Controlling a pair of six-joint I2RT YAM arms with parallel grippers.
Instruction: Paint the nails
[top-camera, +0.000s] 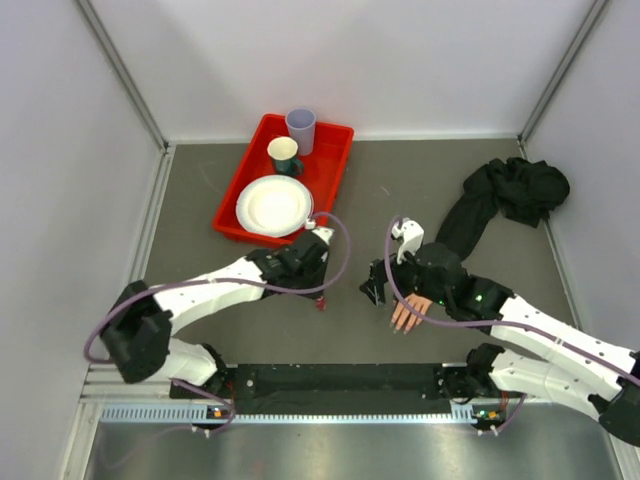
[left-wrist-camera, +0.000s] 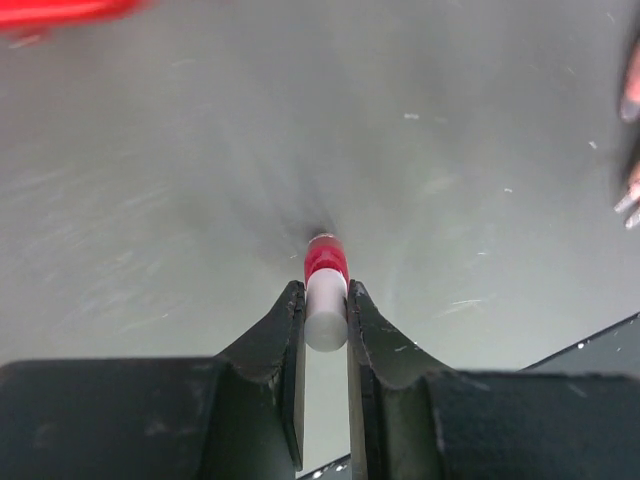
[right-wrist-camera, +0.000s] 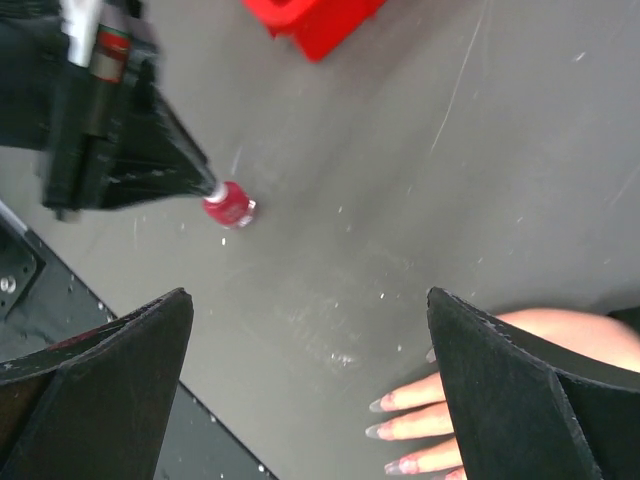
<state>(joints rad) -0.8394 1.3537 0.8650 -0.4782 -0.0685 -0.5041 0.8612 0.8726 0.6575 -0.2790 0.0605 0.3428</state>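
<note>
Nails (right-wrist-camera: 378, 405) partly hidden behind right fingers (right-wrist-camera: 520, 390); left fingers (left-wrist-camera: 285, 350) clamp bottle (left-wrist-camera: 326, 280).

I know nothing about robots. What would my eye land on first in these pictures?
Probably the skin-coloured mannequin hand, lying near the middle of the grey table under the open right tool, with its pale nails pointing toward the arms' bases. Just to its left, the left tool is shut on a small red polish bottle a little above the table. Farther back sits a bright red tray holding a white plate.
</note>
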